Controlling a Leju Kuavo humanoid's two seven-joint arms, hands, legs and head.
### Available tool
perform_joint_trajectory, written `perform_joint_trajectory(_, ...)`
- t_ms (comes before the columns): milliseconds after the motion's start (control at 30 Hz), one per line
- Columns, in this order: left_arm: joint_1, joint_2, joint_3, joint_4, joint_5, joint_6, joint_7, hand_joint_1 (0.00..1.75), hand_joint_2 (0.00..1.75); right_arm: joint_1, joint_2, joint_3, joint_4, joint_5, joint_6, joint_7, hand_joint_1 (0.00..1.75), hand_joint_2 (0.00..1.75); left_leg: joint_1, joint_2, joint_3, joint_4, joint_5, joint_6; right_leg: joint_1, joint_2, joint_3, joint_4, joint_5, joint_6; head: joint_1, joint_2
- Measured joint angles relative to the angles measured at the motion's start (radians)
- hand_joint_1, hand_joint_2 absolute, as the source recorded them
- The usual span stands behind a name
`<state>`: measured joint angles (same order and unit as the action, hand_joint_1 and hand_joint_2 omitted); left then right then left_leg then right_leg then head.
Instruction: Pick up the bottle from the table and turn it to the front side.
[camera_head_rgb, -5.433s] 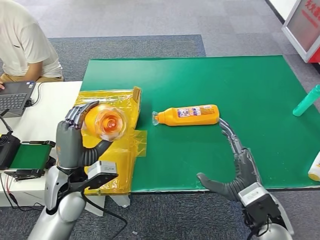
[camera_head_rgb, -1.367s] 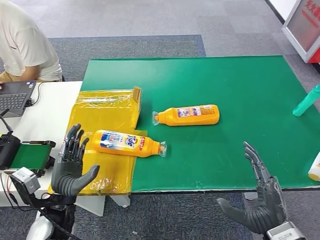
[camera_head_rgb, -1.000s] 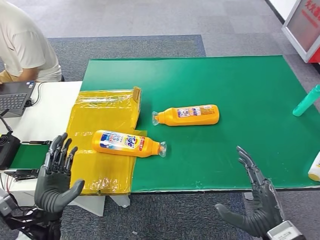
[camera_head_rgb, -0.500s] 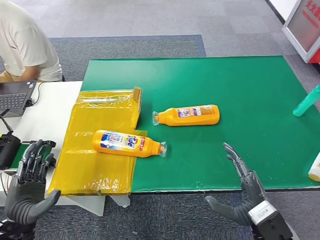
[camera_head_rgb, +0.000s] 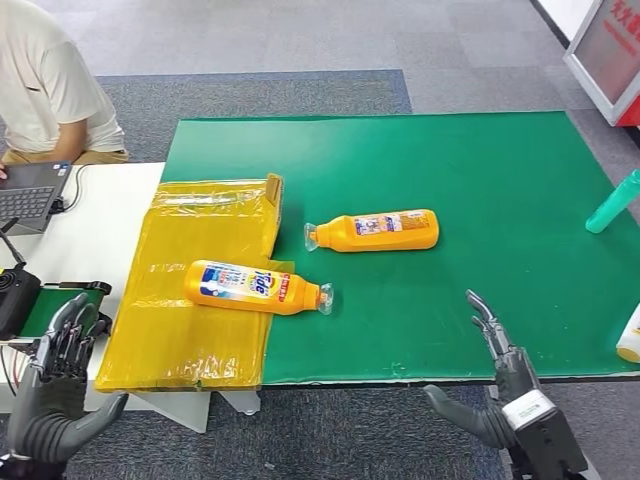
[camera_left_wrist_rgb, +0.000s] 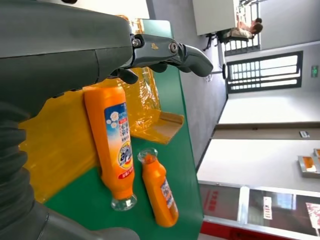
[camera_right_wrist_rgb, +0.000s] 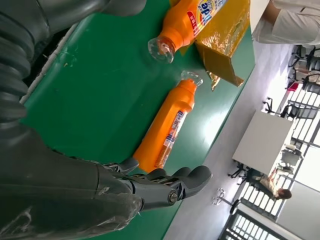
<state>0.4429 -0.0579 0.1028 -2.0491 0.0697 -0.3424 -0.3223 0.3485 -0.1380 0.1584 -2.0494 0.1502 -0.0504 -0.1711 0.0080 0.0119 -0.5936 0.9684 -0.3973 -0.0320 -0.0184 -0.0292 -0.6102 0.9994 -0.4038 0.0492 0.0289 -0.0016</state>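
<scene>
Two orange bottles lie on their sides. The near bottle shows its front label and rests half on the yellow plastic sheet, cap toward the green mat. The far bottle lies on the green mat with a small back label up. My left hand is open, low at the left, off the table edge. My right hand is open with fingers spread, at the table's front edge, well short of the far bottle.
A person in a white shirt sits at a laptop on the white table at left. A teal bottle and a white-yellow bottle lie at the mat's right edge. A small green conveyor stands by my left hand.
Earlier my left hand held the near bottle up; it now lies label up on the yellow sheet. Both hands have drawn back toward me and lowered, open.
</scene>
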Motion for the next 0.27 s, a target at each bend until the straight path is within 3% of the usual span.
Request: perform_joint_trajectory(267,0.006,-0.019,-0.01,-0.029,-0.109,0.099,-0.011,0.0,1.75,0.041,0.029,-0.058,-0.001,-0.03,0.008,-0.021,0.0,1.75,0.0,0.0,0.0,0.0,0.0,0.0,0.0,0.0,0.0,0.0,0.0,0.0,0.0,0.0)
